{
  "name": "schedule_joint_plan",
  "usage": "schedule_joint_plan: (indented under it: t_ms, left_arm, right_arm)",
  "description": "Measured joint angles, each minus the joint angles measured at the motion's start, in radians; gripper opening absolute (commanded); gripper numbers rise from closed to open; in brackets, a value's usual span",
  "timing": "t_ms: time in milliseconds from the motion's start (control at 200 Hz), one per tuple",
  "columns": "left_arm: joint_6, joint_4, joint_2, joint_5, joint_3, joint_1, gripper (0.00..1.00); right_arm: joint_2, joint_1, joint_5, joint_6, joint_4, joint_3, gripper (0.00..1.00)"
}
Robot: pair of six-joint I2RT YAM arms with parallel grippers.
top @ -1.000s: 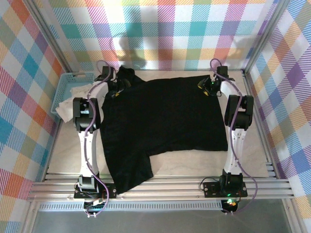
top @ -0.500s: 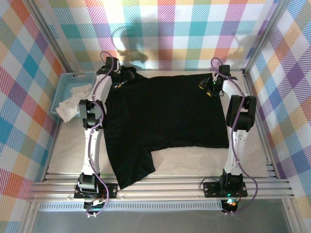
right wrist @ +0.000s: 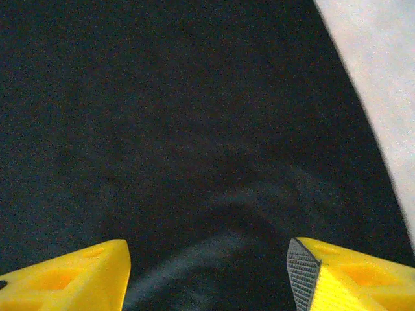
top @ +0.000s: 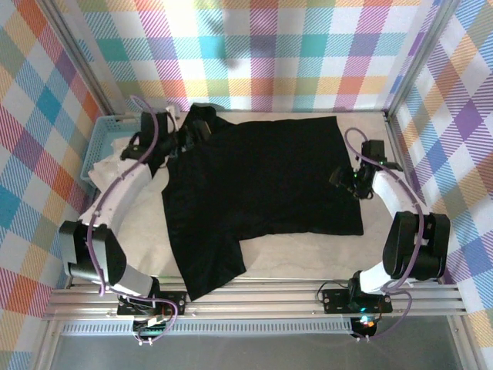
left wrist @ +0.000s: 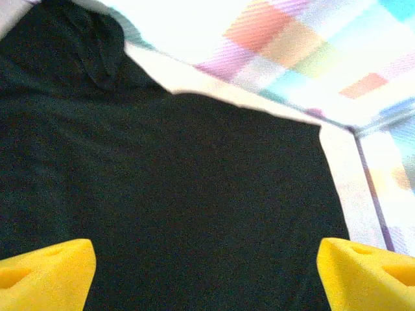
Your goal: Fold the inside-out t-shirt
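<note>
At the near edge of the table, one sleeve of the t-shirt trailed toward the arm bases. The body lay flat, plain black up, no print seen, likely spread out ready for folding. Mid-right, the right gripper hung low over the side hem, jaws apart, nothing pinched. Far left, the left gripper was moving high up by the shoulder, jaws wide and empty. The other sleeve was bunched at the far edge. The basket stood apart, left.
</note>
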Motion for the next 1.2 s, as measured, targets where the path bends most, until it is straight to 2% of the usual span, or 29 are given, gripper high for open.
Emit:
schedule_joint_plan:
  t_ms: [175,325,645,800,965,1205]
  left_arm:
    - [-0.033,0.021,-0.016,-0.016,-0.217,-0.111,0.88]
    - [-0.054,0.025,-0.021,-0.020,-0.286,-0.167,0.88]
    - [-0.060,0.036,-0.029,-0.025,-0.290,-0.179,0.89]
    - [-0.060,0.036,-0.029,-0.026,-0.290,-0.179,0.89]
    - [-0.060,0.036,-0.029,-0.025,-0.290,-0.179,0.89]
    - [-0.056,0.029,-0.037,-0.025,-0.290,-0.179,0.89]
  right_arm:
    - [-0.043,-0.069,0.051,0.003,-0.089,-0.120,0.58]
    - [-0.045,-0.131,0.056,0.009,-0.112,-0.148,0.58]
    - [-0.001,-0.180,0.068,0.023,-0.113,-0.183,0.59]
    - [0.004,-0.183,0.076,0.027,-0.114,-0.187,0.55]
    - [0.024,-0.183,0.074,0.035,-0.117,-0.196,0.45]
    - [0.037,-0.192,0.070,0.047,-0.122,-0.197,0.22]
